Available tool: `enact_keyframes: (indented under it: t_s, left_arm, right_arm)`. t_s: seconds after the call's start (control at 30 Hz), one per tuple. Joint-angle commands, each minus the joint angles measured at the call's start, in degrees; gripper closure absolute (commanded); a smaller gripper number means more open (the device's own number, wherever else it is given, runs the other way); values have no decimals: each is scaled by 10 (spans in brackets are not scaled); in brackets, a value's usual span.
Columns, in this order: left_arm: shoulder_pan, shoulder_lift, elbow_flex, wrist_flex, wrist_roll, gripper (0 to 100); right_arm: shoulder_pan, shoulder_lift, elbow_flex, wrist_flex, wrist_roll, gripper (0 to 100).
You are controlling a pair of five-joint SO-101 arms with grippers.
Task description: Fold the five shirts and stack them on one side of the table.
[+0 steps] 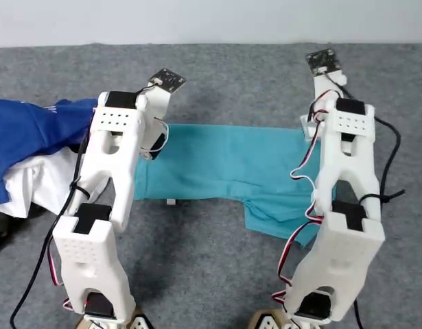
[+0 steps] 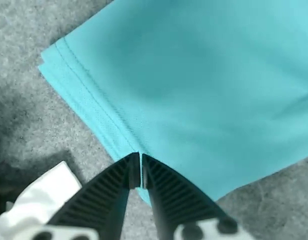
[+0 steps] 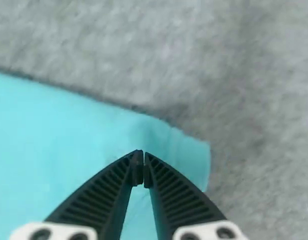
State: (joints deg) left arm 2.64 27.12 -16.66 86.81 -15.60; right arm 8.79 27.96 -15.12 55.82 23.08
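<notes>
A teal shirt (image 1: 224,164) lies spread flat across the middle of the grey table (image 1: 217,274), with a sleeve flap hanging toward the front right (image 1: 279,216). My left gripper (image 2: 140,167) is shut, its tips pinching the stitched hem of the teal shirt (image 2: 194,90) at the shirt's left end. My right gripper (image 3: 140,167) is shut too, its tips on a small raised ridge of the teal shirt (image 3: 53,150) close to the right-hand corner. In the high view both white arms reach over the shirt's two ends and hide the fingers.
A blue shirt (image 1: 32,127) lies crumpled over a white shirt (image 1: 39,181) at the table's left edge, close beside the left arm. Bare grey felt stretches behind the teal shirt and in front of it between the arm bases.
</notes>
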Motion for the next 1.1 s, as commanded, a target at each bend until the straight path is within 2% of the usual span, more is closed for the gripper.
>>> enact_keyframes:
  t_s: [0.0, 0.17, 0.33, 0.57, 0.73, 1.07]
  left_arm:
    - [4, -7, -23, 10, 1, 986]
    - [4, -7, -24, 15, 1, 986]
    - [4, -7, -24, 15, 1, 986]
    - [20, -48, -54, 36, 2, 986]
    - [79, -106, -53, 39, 2, 986]
    - [237, -129, -52, 35, 1, 984]
  right_arm:
    - [39, 27, -29, -55, -3, 990]
    - [68, 119, -42, -102, -3, 990]
    - [53, 103, -98, -20, -5, 990]
    - [20, -5, -140, 121, -7, 990]
    - [26, -69, -140, 223, -6, 988]
    - [123, -147, -140, 400, -3, 987]
